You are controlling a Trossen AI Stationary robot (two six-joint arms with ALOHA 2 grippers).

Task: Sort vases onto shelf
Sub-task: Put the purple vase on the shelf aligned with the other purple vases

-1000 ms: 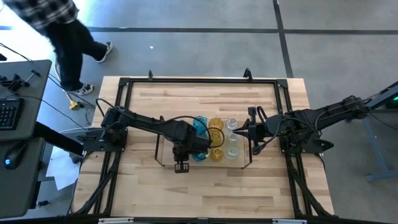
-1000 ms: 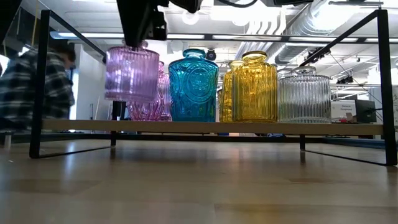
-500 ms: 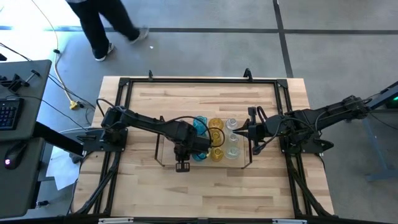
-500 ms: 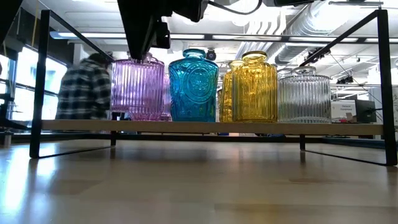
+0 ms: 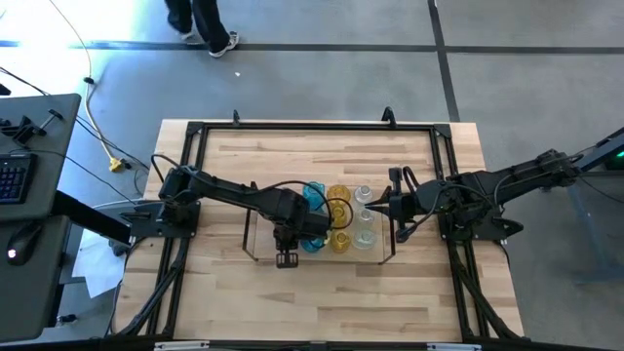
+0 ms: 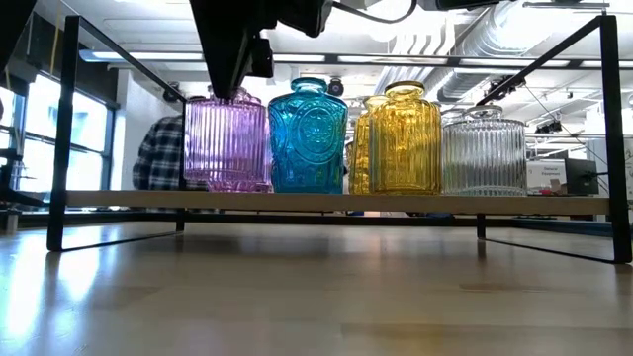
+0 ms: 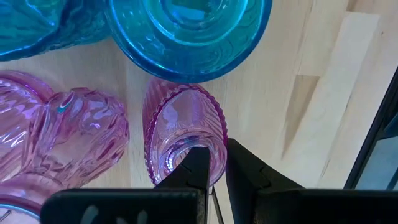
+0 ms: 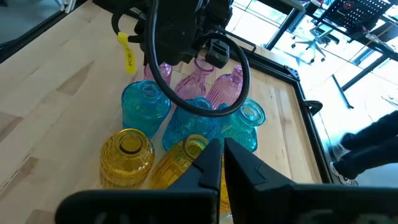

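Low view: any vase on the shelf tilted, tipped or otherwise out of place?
Nothing stands out. The ribbed pink vase, still pinched at its rim by the left tool, sits upright on the shelf beside the teal vase.

No readable text anywhere. Yellow tag (image 8: 128, 51) on left arm's cable maybe carries print, too blurred to read.

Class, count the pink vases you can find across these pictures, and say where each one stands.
3. A ribbed pink vase stands at the shelf's front, its rim pinched by the left tool; a swirled one sits beside it; another behind. More may be hidden.
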